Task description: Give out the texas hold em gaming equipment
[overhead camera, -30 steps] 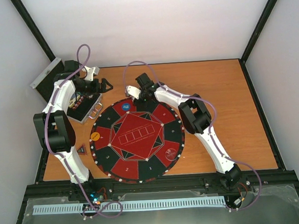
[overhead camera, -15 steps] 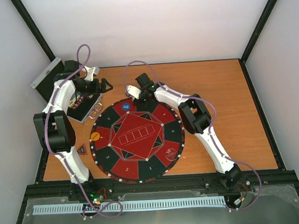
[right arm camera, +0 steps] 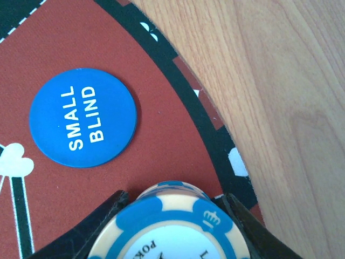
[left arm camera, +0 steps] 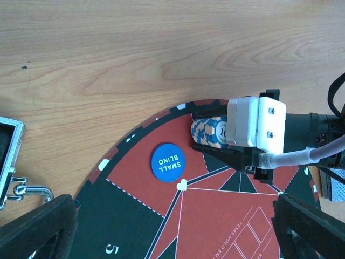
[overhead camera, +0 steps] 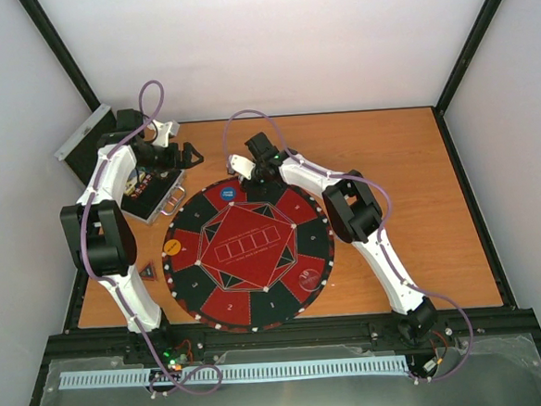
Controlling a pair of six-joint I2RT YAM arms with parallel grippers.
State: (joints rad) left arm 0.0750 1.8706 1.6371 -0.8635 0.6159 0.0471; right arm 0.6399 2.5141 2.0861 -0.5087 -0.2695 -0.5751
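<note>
The silver case [overhead camera: 159,203] lies open on the desk [overhead camera: 388,158] at the 10 o'clock side of the round mat [overhead camera: 249,254]; its dark lining holds a few small coloured pieces too small to identify, and the left arm crosses part of it; the left wrist view cuts it down to one corner and a latch. The right end effector [right arm camera: 172,195] is clamped on a stack of blue-and-cream chips [left arm camera: 207,132] at the mat's 12 o'clock rim; the top chip's lettering is cropped. A blue button [right arm camera: 82,117] reading SMALL BLIND lies flat just beside the stack, at its 8 o'clock in the left wrist view; an orange button [overhead camera: 172,246] sits at the mat's 9 o'clock edge, and a dark triangular marker [overhead camera: 147,271] lies on the desk just outside it. The left end effector [left arm camera: 172,208] hangs spread wide, holding nothing.
</note>
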